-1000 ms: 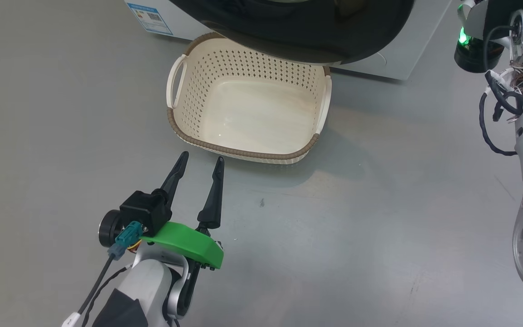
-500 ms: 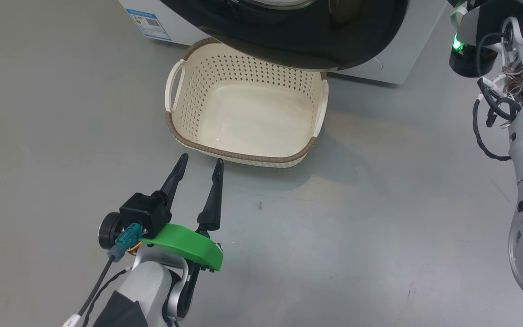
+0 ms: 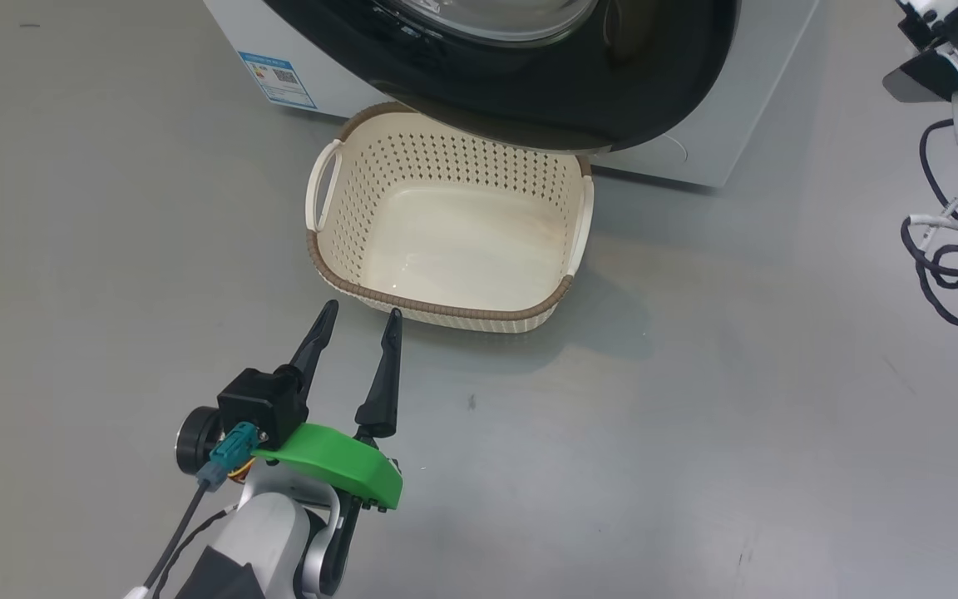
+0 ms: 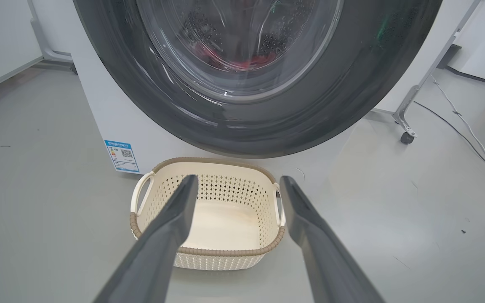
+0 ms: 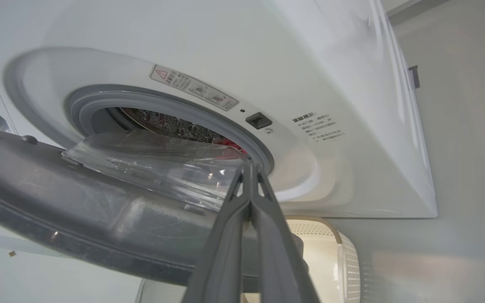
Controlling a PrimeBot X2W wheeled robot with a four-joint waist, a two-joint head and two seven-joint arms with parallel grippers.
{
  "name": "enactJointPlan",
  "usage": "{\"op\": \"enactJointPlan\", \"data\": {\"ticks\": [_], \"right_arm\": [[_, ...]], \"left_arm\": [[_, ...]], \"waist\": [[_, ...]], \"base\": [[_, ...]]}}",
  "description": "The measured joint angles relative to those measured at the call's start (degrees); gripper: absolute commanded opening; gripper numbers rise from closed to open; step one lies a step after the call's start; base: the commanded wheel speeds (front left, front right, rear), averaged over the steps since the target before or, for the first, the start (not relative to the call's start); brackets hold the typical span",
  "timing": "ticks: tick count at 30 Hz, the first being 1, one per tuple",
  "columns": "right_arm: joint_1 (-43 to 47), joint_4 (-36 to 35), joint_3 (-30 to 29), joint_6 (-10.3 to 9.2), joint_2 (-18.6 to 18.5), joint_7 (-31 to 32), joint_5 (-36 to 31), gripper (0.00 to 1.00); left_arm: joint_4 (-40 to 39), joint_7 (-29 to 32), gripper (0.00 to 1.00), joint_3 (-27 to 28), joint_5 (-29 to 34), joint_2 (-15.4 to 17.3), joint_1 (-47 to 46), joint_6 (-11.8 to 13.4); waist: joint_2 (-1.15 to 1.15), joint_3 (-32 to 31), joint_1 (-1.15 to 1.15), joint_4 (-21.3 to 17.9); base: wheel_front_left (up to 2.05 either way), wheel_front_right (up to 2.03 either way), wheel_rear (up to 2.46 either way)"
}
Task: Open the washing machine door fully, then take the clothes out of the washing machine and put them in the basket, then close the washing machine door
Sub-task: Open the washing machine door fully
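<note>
Since a second ago the head camera has tipped up, bringing more of the door into its view, and the right arm at that view's right edge has risen. Everything else appears to sit where it was.

Nearest, the left gripper is held well above the floor, pointing toward the washer, with its fingers spread wide and nothing between them, just short of the basket. The basket is bare inside and sits on the floor right under the door's lower edge.

Beyond it, the door stands ajar, its glass bowl pulled partly out of the gasket. The right gripper is pinched tight on nothing, its tips in the gap between door and washer; I cannot tell whether it touches the door.

Farthest in, the clothes lie red in the drum, seen through the glass.

My judgement: the opening step is only partly done, and the door needs to swing much wider before anything can be reached.
</note>
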Motion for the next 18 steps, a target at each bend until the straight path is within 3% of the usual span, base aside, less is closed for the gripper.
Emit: {"op": "enactJointPlan", "data": {"ticks": [4, 14, 18], "right_arm": [[2.84, -3.34, 5.31, 0.32, -2.09, -6.61, -8.21, 0.0], [11.16, -9.31, 16.02, 0.29, -2.3, -19.58, -20.31, 0.0], [15.85, -9.56, 15.21, 0.3, -1.58, -24.91, -21.19, 0.0]], "left_arm": [[0.12, 0.0, 1.0, 1.02, 0.37, 0.0, 0.25, 0.09], [0.29, 0.0, 1.0, 3.63, 1.76, 0.05, 2.04, 0.41], [0.27, 0.0, 1.0, 5.23, 2.24, 0.09, 2.74, 0.56]], "waist": [[0.0, -1.55, 0.0, -0.32], [0.0, -4.87, 0.0, -2.76], [0.0, -6.11, 0.0, -4.51]], "base": [[0.0, 0.0, 0.0], [0.0, 0.0, 0.0], [0.0, 0.0, 0.0]]}}
